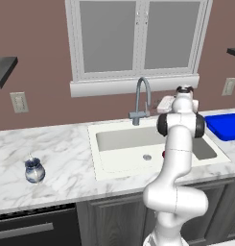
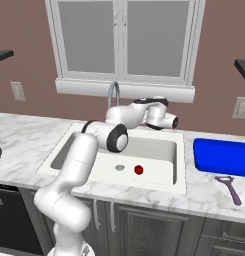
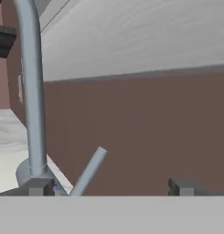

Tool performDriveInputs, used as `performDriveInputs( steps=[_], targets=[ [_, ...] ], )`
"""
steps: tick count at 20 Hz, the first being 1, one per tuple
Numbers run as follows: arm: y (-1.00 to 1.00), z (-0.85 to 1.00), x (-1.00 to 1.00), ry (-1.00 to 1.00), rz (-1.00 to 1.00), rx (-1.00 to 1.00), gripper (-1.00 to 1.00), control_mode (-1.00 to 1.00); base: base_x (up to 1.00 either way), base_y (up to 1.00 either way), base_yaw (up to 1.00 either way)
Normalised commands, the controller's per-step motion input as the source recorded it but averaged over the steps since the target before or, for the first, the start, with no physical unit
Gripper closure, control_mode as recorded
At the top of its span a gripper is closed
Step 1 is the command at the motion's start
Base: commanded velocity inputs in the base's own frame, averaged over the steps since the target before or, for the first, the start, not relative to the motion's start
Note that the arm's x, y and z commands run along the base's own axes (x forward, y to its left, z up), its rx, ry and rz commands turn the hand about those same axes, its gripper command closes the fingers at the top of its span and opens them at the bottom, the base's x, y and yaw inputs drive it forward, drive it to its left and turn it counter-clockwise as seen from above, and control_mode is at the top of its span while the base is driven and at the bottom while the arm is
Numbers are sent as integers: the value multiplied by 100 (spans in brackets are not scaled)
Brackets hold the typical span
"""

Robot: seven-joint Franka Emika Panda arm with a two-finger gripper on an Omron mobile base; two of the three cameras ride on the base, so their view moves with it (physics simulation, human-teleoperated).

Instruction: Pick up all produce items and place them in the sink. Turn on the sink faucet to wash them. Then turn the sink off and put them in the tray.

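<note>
A small glossy red fruit (image 2: 138,170) lies on the floor of the white sink (image 2: 159,150), just right of the round drain (image 2: 120,167). From the left base view the arm covers most of the fruit (image 1: 163,154). The grey gooseneck faucet (image 1: 141,98) rises behind the basin. My gripper (image 3: 111,187) is up behind the sink at faucet height, to the right of the faucet, and open. In the hand view the faucet's slanted lever (image 3: 88,171) stands between my fingertips (image 3: 40,187), and the faucet stem (image 3: 33,91) runs up the left side. The blue tray (image 2: 221,157) sits on the counter right of the sink.
A blue-and-white jar (image 1: 34,170) stands on the marble counter far left of the sink. A purple-handled peeler (image 2: 229,189) lies in front of the tray. The window sill (image 1: 133,86) juts out behind the top of the faucet, with the brown wall close behind.
</note>
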Motion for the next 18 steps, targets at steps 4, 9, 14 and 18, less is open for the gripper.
performDriveInputs(
  steps=[4, 9, 14, 18],
  targets=[
    [-27, 13, -41, -6, 0, 0, -100, -100, 0, 0, 0],
    [-10, 6, -74, -7, 0, 0, -100, -100, 0, 0, 0],
    [0, 14, -91, -2, -3, 0, -100, -100, 0, 0, 0],
    [0, 42, -77, 0, -9, -3, -100, -100, 0, 0, 0]
  ],
)
